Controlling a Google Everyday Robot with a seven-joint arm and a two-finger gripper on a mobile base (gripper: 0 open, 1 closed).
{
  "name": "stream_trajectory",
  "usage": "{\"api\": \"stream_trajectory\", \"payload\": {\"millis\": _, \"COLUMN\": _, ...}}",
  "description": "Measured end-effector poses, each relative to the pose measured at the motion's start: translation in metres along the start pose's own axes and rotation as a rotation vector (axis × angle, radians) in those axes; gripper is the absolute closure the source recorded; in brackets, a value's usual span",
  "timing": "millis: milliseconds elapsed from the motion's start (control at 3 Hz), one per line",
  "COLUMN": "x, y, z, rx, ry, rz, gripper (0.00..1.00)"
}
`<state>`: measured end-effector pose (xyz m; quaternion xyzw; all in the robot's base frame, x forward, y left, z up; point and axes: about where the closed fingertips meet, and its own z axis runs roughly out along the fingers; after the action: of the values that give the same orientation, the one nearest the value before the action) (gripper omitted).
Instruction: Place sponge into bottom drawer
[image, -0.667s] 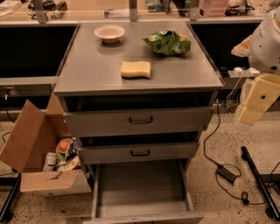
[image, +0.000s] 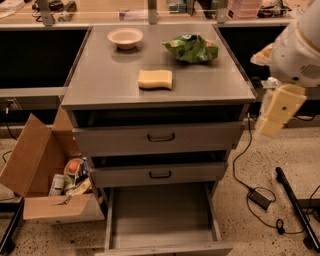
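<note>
The pale yellow sponge (image: 155, 79) lies flat on top of the grey cabinet (image: 100, 85), near the middle and towards the front. The bottom drawer (image: 160, 212) is pulled out, and its plain grey floor shows with nothing in it. My gripper (image: 278, 111) hangs from the white arm (image: 300, 47) off the cabinet's right side, level with the top's front edge. It is well right of the sponge, does not touch it, and holds nothing.
A round cream bowl (image: 125, 37) and a green snack bag (image: 191, 48) sit at the back of the cabinet top. The two upper drawers (image: 160, 137) are slightly ajar. An open cardboard box (image: 45, 175) of items stands at the left. Cables and a power brick (image: 260, 198) lie on the floor at the right.
The arm and gripper have shifted a little left, towards the cabinet's right edge. The sponge and drawers have not moved.
</note>
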<state>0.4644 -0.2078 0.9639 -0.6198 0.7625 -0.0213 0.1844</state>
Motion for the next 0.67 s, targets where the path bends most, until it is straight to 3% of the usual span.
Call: {"api": "stream_trajectory", "payload": {"millis": 667, "x": -0.033, "y": -0.055, "z": 0.092, "rx": -0.052, "ry": -0.204, "rz": -0.082, "gripper": 0.00}}
